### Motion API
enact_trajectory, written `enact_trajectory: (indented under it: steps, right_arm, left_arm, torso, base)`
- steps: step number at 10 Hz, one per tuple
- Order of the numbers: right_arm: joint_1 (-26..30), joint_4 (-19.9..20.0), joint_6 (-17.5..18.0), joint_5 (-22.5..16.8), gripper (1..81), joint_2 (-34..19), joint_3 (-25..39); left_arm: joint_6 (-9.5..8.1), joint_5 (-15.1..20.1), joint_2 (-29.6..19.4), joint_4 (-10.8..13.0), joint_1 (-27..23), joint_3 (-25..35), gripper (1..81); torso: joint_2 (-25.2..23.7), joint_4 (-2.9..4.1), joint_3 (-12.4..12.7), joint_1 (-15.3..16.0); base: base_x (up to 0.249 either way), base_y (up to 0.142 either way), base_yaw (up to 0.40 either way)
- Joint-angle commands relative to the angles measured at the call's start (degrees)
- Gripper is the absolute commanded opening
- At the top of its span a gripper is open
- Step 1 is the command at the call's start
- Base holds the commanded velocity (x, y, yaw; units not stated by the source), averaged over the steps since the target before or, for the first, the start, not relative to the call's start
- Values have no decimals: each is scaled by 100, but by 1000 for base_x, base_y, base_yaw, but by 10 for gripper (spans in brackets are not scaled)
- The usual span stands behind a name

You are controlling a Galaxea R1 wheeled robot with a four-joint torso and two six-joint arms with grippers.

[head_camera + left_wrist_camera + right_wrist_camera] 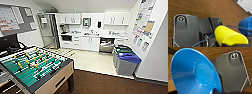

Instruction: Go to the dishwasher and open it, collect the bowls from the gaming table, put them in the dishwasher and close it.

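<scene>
The gaming table (55,80), with a green field and rods, stands close at the lower left of the head view. The dishwasher (107,46) is far across the room under the white counter, its door open on a dark inside. In the left wrist view a yellow bowl (228,35) hangs over the brown wood floor, and my left gripper (221,44) is shut on its rim. The right wrist view has a blue bowl (196,73) tilted on its side, my right gripper (215,91) shut on its edge. That blue bowl (245,25) also shows beside the yellow one.
A grey bin with a blue lid (128,62) and a green-lidded one (123,51) stand along the right wall. White cabinets (85,42) line the back, with a steel fridge to their left. Pale floor (92,60) lies between me and the kitchen.
</scene>
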Motion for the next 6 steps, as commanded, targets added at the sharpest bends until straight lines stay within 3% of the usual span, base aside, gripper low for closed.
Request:
enact_trajectory:
  steps: [1,6]
  right_arm:
    - [135,-212,-91,-242,10,33,155]
    - [144,-203,-91,-242,10,41,146]
  left_arm:
    - [-1,73,-110,64,-191,56,10]
    - [-1,72,-110,55,-192,56,10]
  torso:
    - [-2,0,2,-1]
    - [0,0,2,0]
  base:
    - [145,-62,0]
    - [145,-62,0]
